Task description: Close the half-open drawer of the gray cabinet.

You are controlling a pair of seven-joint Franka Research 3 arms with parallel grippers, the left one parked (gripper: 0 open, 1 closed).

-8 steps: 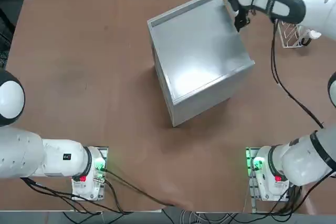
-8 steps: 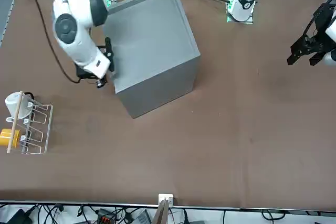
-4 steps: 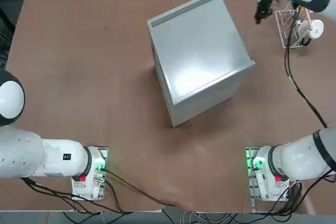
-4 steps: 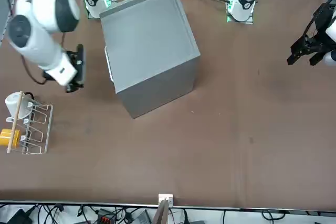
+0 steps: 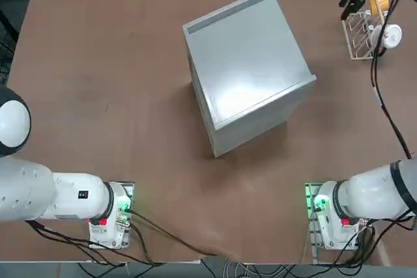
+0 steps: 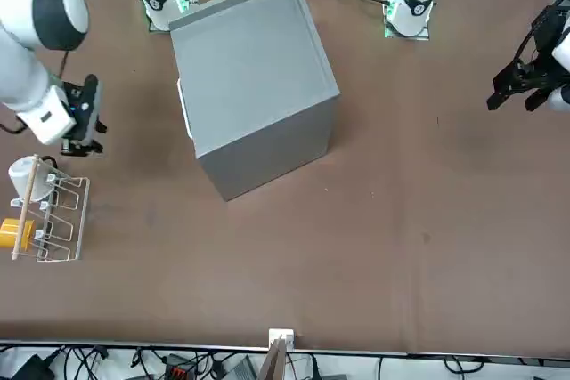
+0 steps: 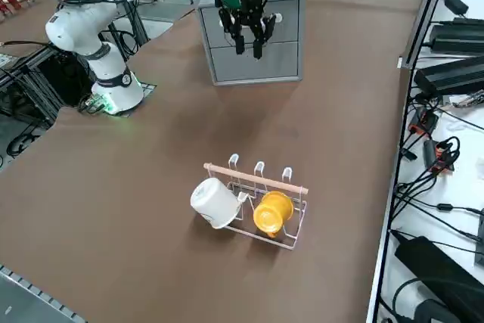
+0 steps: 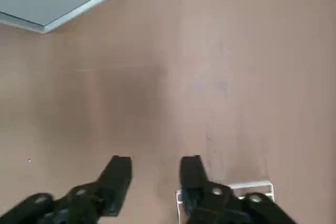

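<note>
The cabinet (image 5: 244, 69) sits mid-table, its drawer (image 7: 255, 23) flush. The right gripper (image 6: 83, 118) hangs well apart from it, fingers parted and empty, by the rack (image 6: 55, 218) on the brown table (image 5: 98, 96).

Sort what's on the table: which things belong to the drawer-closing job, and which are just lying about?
Job:
large light-gray boxy cabinet
its flush drawer fronts
right gripper, open, between cabinet and rack

Lying about:
white wire rack with wooden bar
white mug
yellow mug
</note>
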